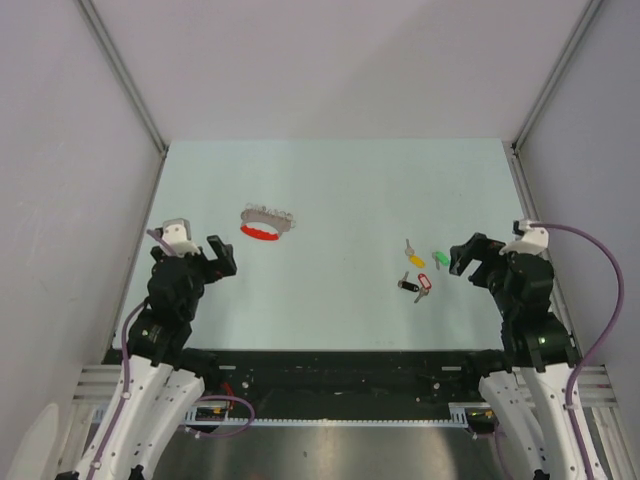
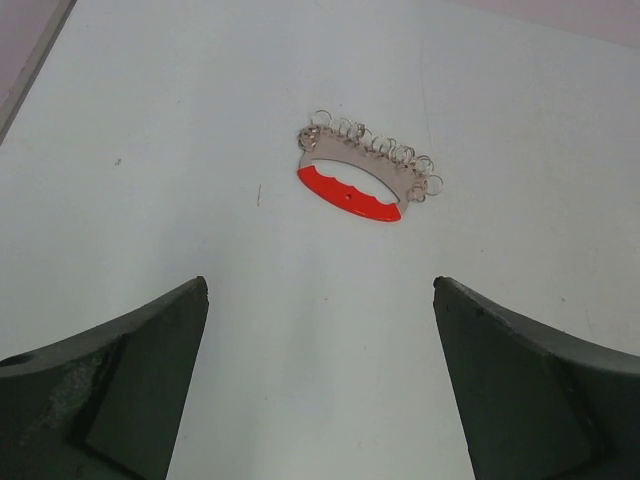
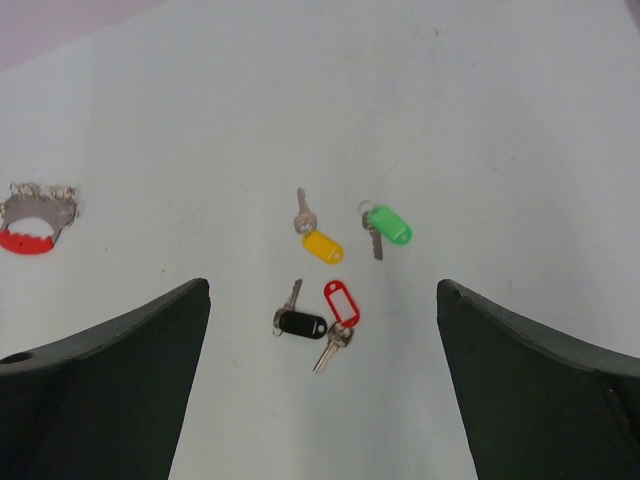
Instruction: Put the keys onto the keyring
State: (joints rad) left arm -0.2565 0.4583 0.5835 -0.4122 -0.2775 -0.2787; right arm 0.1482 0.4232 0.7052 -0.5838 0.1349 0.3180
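- keyring (image 2: 350, 198): lies flat on the counter (image 1: 330, 180), far-left part, well apart from the four keys. red plastic arc faces your left arm; the row of small metal rings sits on the far side.
- yellow key (image 3: 322, 245): right part of the counter, blade pointing away from the arm, lying alone.
- green key (image 3: 390, 224): just beside the yellow one, on its right in the right wrist view, not touching it.
- red key (image 3: 341, 302): nearer the arm, close against the black one; you cannot tell whether the two overlap.
- black key (image 3: 301, 323): just left of the red one, flat like the rest.
- left jaws: spread fully wide, holding nothing, above the counter, aimed at the keyring but short of it.
- right jaws: spread fully wide, holding nothing, aimed at the four keys and short of them.
- handling, keys: judged very light, stiff and thin. expect them to skate on the smooth counter when nudged. take each by its plastic tag, the broadest part, pinching across the width.
- handling, keyring: judged light, with a rigid arc and loose, springy rings. grip the red arc so that the rings stay free for threading.
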